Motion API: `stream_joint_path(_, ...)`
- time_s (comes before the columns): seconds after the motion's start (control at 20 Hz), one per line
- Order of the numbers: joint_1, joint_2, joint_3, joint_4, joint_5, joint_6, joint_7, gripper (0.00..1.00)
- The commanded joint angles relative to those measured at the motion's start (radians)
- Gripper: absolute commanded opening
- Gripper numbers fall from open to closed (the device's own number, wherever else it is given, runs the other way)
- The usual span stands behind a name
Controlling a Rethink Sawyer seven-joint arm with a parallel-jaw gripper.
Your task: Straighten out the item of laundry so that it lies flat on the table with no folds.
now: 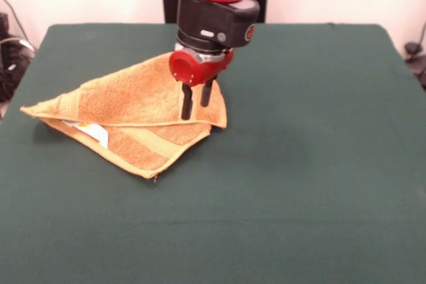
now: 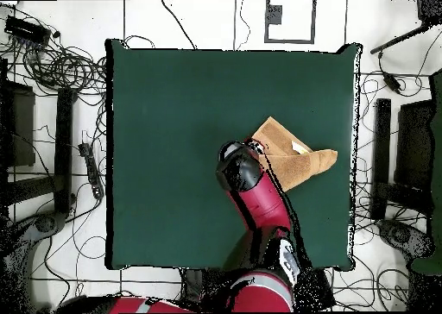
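Note:
The item of laundry (image 1: 126,114) is a golden-orange towel folded over itself into a rough triangle on the green table (image 1: 299,164). Its upper layer lies diagonally over the lower one, and a white tag (image 1: 93,132) peeks out at the left front. My gripper (image 1: 196,106) hangs over the towel's right corner, its two black fingers (image 1: 187,104) pointing down with a small gap between them and nothing in it. The tips are at or just above the cloth. In the overhead view the towel (image 2: 293,160) lies right of centre and the arm hides the gripper.
The red and black arm (image 2: 259,198) reaches in over the table (image 2: 173,155). Cables and stands lie on the floor around the table (image 2: 52,69).

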Motion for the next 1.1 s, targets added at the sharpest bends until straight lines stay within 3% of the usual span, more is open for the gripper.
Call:
stream_joint_path(0.05,-0.137,-0.011,0.328,0.151,-0.119,-0.194,0.231,1.0)
stream_joint_path(0.1,-0.177,-0.007,0.368,0.159,-0.17,-0.236,0.241,1.0)
stream_joint_path(0.45,-0.208,-0.02,0.417,0.203,-0.252,-0.298,0.304,1.0)
stream_joint_path(1.1,-0.194,-0.07,0.5,0.312,-0.177,-0.312,0.395,1.0)
